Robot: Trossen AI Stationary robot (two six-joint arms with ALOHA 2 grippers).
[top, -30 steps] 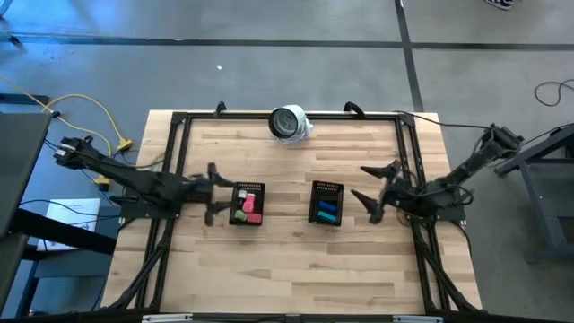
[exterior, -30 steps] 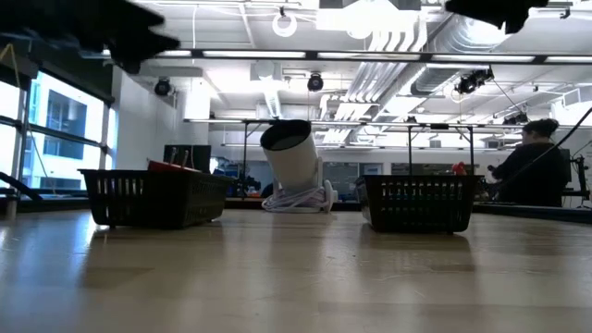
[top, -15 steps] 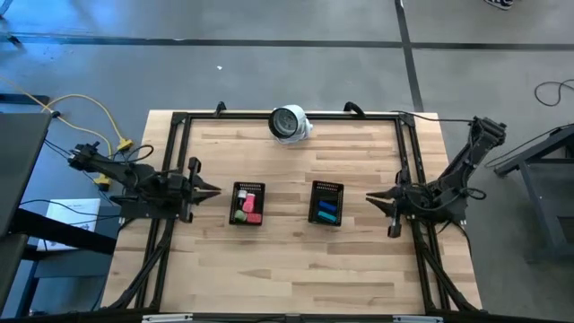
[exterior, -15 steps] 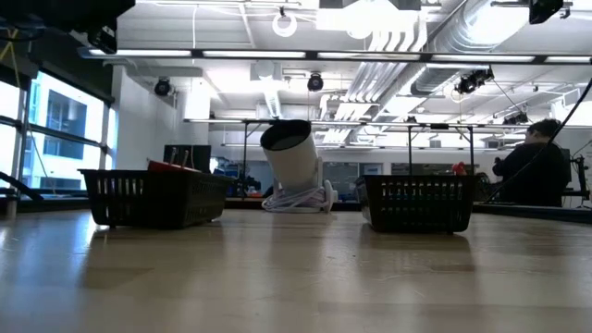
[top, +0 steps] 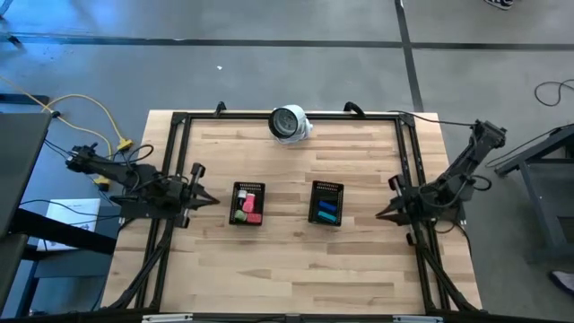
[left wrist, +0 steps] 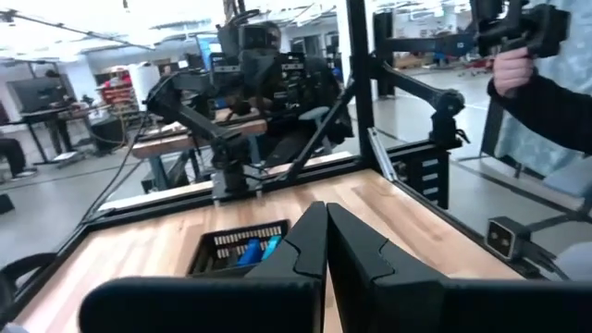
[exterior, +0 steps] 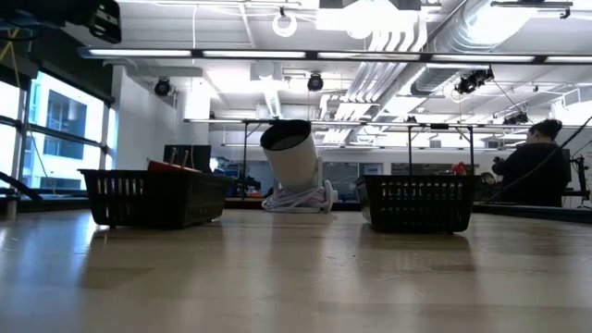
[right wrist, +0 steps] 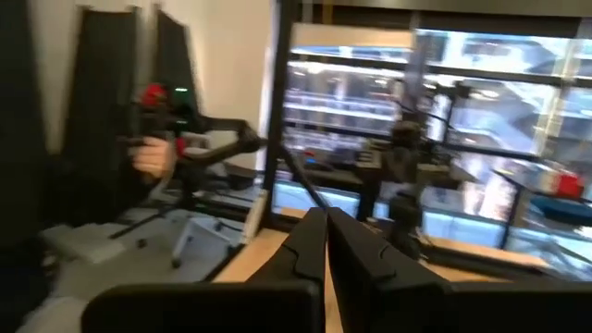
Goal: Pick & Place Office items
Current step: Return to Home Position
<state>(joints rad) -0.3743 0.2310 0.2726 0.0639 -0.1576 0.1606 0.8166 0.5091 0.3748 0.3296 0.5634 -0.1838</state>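
High view shows the worktop (top: 287, 260) with the left arm (top: 126, 179) and right arm (top: 453, 184) at its side edges, well apart from the two trays at centre. The left tray (top: 248, 187) holds the pink and red pieces (top: 249, 208); the right tray (top: 326, 186) holds the blue pieces (top: 326, 213). The left claw (top: 206, 199) and right claw (top: 384, 215) are both clenched on nothing. To home neatly, I'd say each arm should fold back slowly, clear of the frame (top: 359, 114).
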